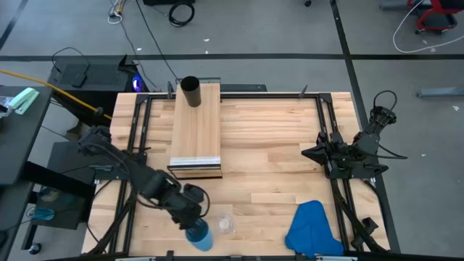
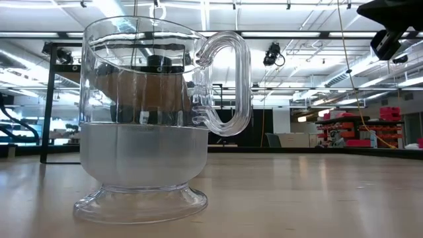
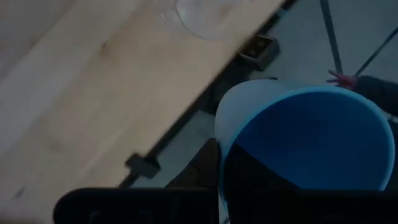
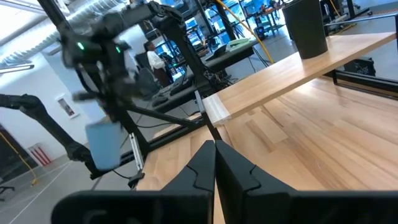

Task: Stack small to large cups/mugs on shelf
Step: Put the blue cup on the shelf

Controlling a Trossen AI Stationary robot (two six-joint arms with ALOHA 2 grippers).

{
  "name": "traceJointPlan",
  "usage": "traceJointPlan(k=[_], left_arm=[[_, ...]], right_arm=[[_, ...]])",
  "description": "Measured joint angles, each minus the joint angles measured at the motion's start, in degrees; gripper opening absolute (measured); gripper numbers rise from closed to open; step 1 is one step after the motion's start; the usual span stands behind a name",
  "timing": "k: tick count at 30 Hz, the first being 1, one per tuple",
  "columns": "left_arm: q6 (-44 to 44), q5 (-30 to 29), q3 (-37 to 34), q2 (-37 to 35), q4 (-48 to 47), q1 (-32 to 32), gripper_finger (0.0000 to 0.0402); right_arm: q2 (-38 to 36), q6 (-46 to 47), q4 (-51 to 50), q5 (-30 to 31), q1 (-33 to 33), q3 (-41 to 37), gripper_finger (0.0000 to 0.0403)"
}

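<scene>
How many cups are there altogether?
3: a tall black cylinder cup on the light-wood shelf's far end, a bright blue cup in the left gripper, a small clear handled cup beside it.

glossy clear plastic cup [image 2: 142, 125], matt light-wood shelf [image 1: 196, 127]

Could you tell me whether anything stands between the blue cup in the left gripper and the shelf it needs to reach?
Nothing visible does. The left gripper holds the blue cup at the table's near edge; bare tabletop lies between it and the shelf. The clear cup sits beside it, off that path.
</scene>
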Motion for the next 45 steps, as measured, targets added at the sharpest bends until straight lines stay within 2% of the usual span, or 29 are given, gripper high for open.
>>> traceJointPlan(k=[4,9,13,15,23,29,35,38,42,45], left_arm=[[-1.9,-5.5,12.3,0.0,-16.0,-0.5,0.001],[-5.4,-16.8,27.1,-0.1,-35.9,0.4,0.001],[-1.9,-26.2,32.5,-1.6,-35.7,3.5,0.001],[0.8,-28.8,34.5,-2.1,-35.0,6.9,0.001],[15.3,-28.1,34.9,-2.4,-35.4,23.6,0.001],[22.8,-23.9,34.9,-2.4,-35.4,37.0,0.001],[27.6,-19.1,34.2,-2.5,-35.2,47.5,0.001],[28.3,-17.2,29.7,-3.0,-35.1,50.9,0.001],[30.3,-12.3,20.3,-4.7,-35.3,53.5,0.001],[30.6,-11.7,15.0,-5.6,-35.4,54.2,0.001]], right_arm=[[0.0,0.0,0.0,0.0,0.0,0.0,0.0016],[0.0,0.0,0.0,0.0,0.0,0.0,0.0016],[0.0,0.0,0.0,0.0,0.0,0.0,0.0016],[0.0,0.0,0.1,0.0,0.0,0.0,0.0016],[0.2,0.0,0.1,0.0,0.0,0.0,0.0016],[0.2,0.0,0.1,0.0,0.0,0.0,0.0016],[0.2,0.0,0.0,0.0,0.0,0.0,0.0016],[0.2,0.0,0.0,0.0,0.0,0.0,0.0016],[0.2,0.0,0.0,0.0,0.0,0.0,0.0016],[0.2,0.0,0.0,0.0,0.0,0.0,0.0016]])
